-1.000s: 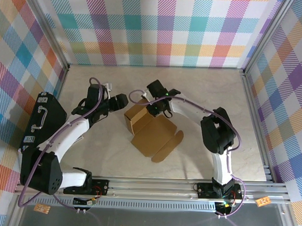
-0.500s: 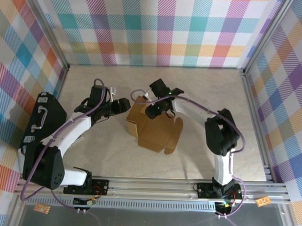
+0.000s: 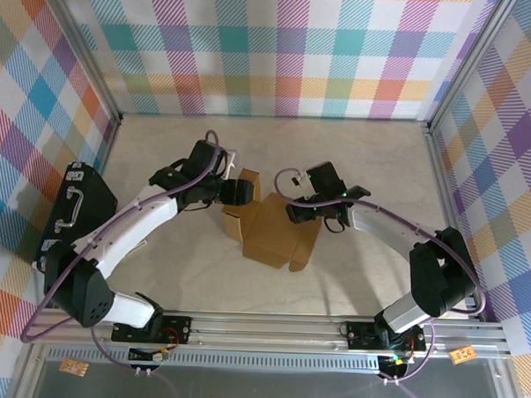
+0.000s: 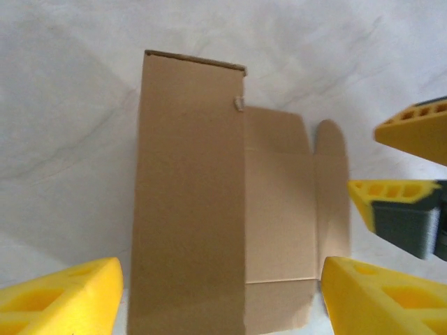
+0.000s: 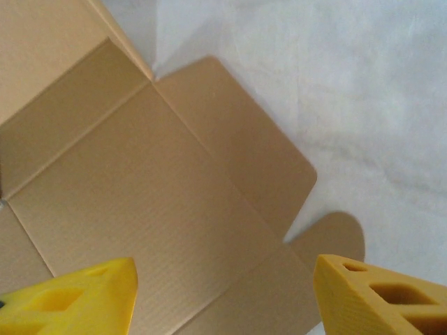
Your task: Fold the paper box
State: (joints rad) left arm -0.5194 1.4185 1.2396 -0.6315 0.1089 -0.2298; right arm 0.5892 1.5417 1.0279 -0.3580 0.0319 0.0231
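Flanking the paper box (image 3: 268,230), the left gripper (image 3: 243,192) and right gripper (image 3: 298,211) are being held wide open — empty — ready for folding.

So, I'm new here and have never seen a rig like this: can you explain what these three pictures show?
Two robot arms are bolted at the near edge of a table. The wide picture looks down from above; the other two come from a camera on each wrist, with yellow fingers at the bottom. A half-folded cardboard box lies mid-table, one part standing up, flaps flat. A black case sits at the left. The left gripper and right gripper hover by the box, both open, holding nothing.
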